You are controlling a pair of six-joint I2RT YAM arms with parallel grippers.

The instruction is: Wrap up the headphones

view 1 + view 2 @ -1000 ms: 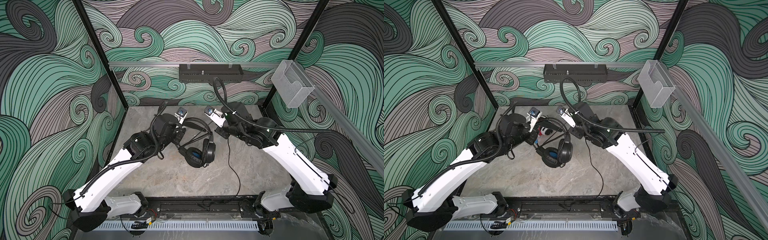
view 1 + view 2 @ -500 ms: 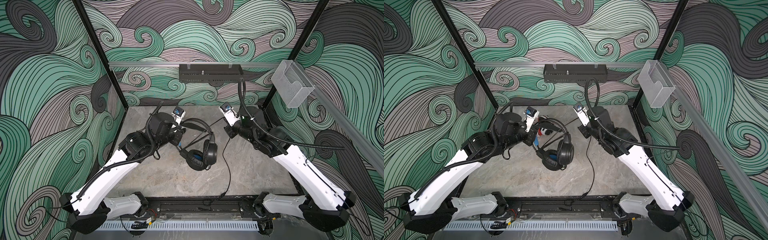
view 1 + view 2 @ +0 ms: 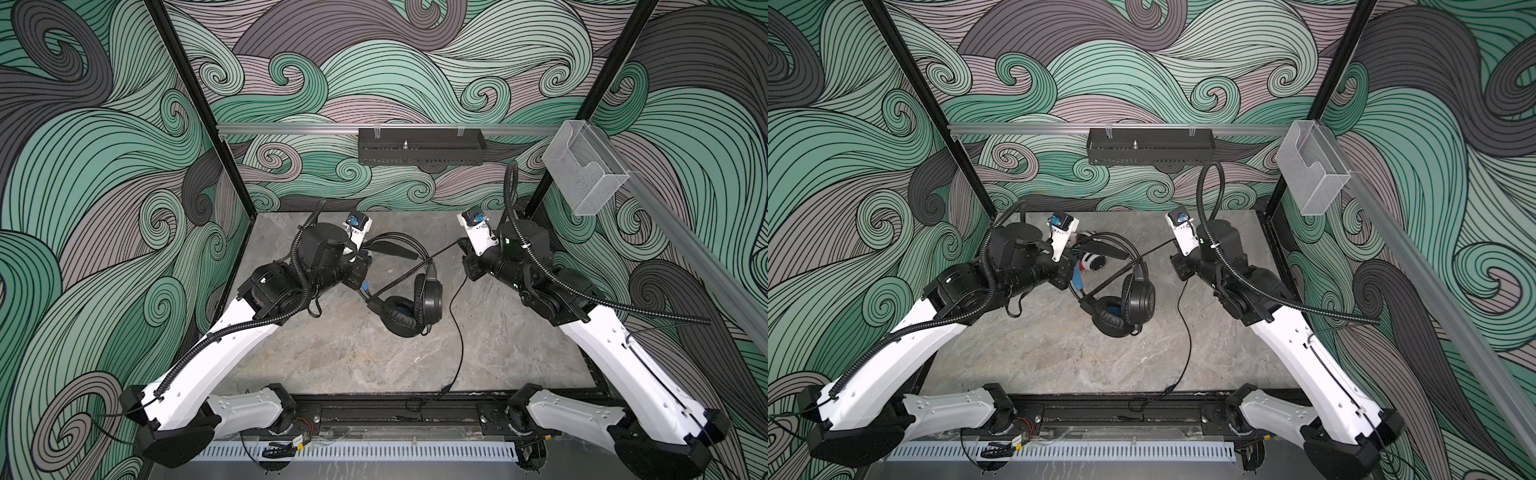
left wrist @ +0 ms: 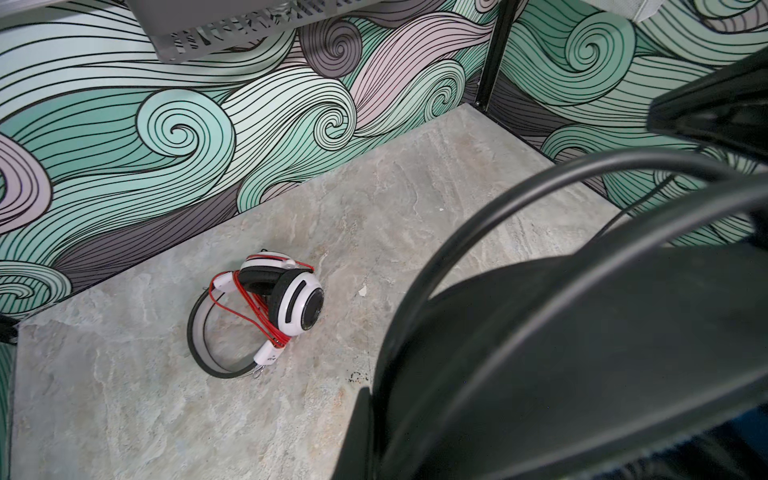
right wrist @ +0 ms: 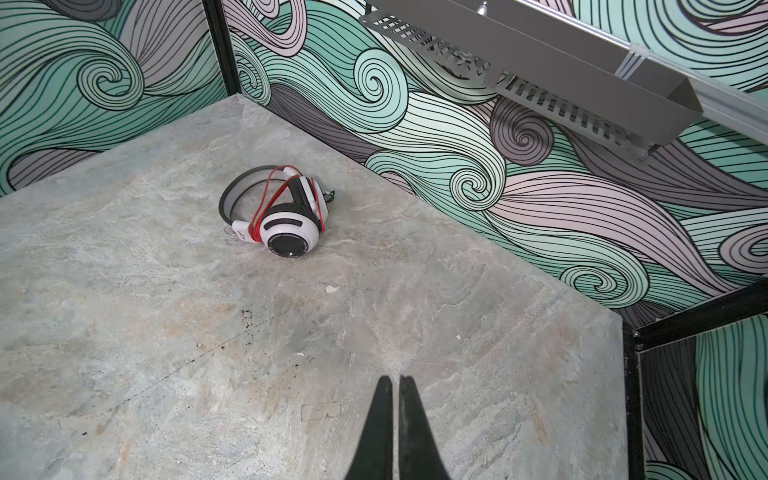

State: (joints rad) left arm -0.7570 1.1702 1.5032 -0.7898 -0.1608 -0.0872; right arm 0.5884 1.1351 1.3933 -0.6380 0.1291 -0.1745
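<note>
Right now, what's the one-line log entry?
left fingers: shut on black headphones | right fingers: shut on black cable, taut | white headphones: wrapped, on table

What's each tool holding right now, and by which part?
Left tool grips the black headphones by the headband. Right tool is shut, apparently pinching their black cable, which runs taut to it; the pinch itself is hidden.

Right pincer [image 5: 395, 380] swung right, away from black headphones [image 3: 430, 297].

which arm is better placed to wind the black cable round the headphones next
Likely right: the right gripper is shut on the black cable, taut from the black headphones; the left gripper is holding their headband.
</note>
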